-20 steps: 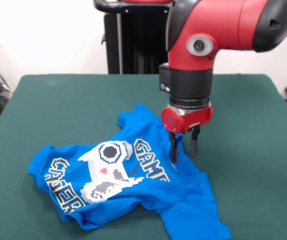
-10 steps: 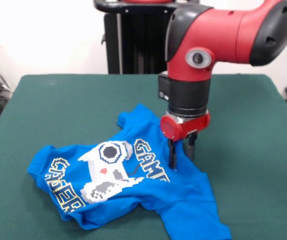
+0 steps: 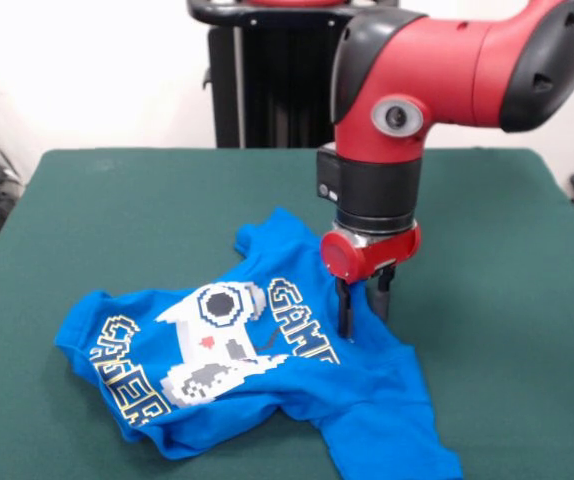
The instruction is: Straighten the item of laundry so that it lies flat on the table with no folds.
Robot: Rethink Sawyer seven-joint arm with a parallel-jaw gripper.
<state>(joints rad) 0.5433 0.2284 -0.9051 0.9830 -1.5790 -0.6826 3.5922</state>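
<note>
- Fingers [image 3: 346, 312]: two dark prongs are seen pointing straight down, tips at or in the shirt fabric by the "GAME" lettering. A wide gap is seen btwn them, w/ cloth lying there but not pinched.
- Gripper [image 3: 361, 310]: hung from the red wrist of the arm [image 3: 407, 110], which comes down from above.
- T-shirt [image 3: 257, 370]: bright blue, lying crumpled on the near half of the tabletop [image 3: 117, 200], skewed, w/ one part bunched at the left and another trailing off toward the lower right edge of frame. Print is partly wrinkled; several folds are visible.
- Handling, judged: light, soft, limp cloth; no stiffness, so it is expected to drape and drag rather than slide as one piece. Felt-like top is likely to add friction. Nothing fragile.
- Where to take hold, judged: hems, sleeve ends or corners are best pinched and pulled outward; a mid-body pinch is likely to lift a tent only.
- Count: 1 shirt, 1 arm, 1 gripper, 2 fingers, 1 tabletop.
</note>
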